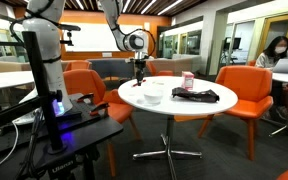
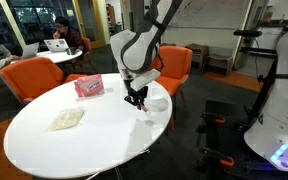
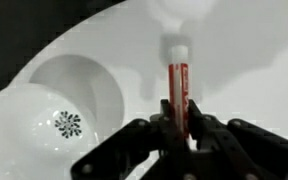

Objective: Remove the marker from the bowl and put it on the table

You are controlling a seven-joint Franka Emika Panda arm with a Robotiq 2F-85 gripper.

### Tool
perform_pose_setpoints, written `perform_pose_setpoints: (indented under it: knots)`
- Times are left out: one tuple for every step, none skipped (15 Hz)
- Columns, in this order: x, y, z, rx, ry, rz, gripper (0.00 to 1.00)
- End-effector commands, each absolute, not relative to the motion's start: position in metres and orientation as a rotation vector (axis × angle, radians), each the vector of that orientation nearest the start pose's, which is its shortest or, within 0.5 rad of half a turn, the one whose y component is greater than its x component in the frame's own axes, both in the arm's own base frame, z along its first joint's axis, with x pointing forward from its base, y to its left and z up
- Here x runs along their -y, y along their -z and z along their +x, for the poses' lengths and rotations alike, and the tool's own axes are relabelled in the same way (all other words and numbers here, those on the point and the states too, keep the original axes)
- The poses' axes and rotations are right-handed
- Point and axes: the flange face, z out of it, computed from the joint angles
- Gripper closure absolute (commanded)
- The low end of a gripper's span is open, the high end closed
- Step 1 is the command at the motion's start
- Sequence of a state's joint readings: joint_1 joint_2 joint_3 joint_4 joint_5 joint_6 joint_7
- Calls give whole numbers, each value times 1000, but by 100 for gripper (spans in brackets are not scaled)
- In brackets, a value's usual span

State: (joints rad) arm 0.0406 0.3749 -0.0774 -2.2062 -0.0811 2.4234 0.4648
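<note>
Marker [image 3: 179, 88], thin and red with a white end, is clamped between the two black fingers of the gripper [image 3: 181, 126], whose jaws are closed tight on its lower part. In the wrist view the marker points away from the fingers, over the bare white surface of the table [image 3: 254, 70]. Whether its far end touches the tabletop cannot be told. The marker is outside the bowl [image 3: 29, 115], a small shallow white dish with a dark speckled pattern at its centre, which sits just beside the gripper at the lower left of the wrist view. In an exterior view the gripper [image 1: 139, 80] hangs low over the round white table [image 1: 134, 99], close beside the bowl [image 1: 153, 93]. Farther along the tabletop stand a pinkish-red box [image 1: 188, 80] and a flat black cloth [image 1: 197, 96]. In an exterior view the gripper [image 2: 139, 102] reaches down from the white arm [image 2: 134, 50] near the table's [image 2: 74, 150] far edge. Orange chairs [image 1: 246, 90] stand around the table.
</note>
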Motion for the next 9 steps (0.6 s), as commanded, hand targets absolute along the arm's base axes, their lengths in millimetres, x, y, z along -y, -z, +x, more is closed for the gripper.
perform_pose_setpoints:
  knots:
    - [10,-177,546,-587,-256,-3154,95]
    - [6,-170,547,-569,-286,-3142,95]
    - [2,-163,549,-552,-306,-3133,95]
    - [-1,-158,550,-549,-313,-3130,95]
    - [-4,-154,552,-539,-315,-3128,95]
    - [-6,-152,553,-542,-310,-3131,95]
    - [-7,-151,555,-527,-308,-3134,55]
    - [-7,-151,556,-525,-295,-3144,53]
    - [-6,-155,557,-529,-264,-3158,48]
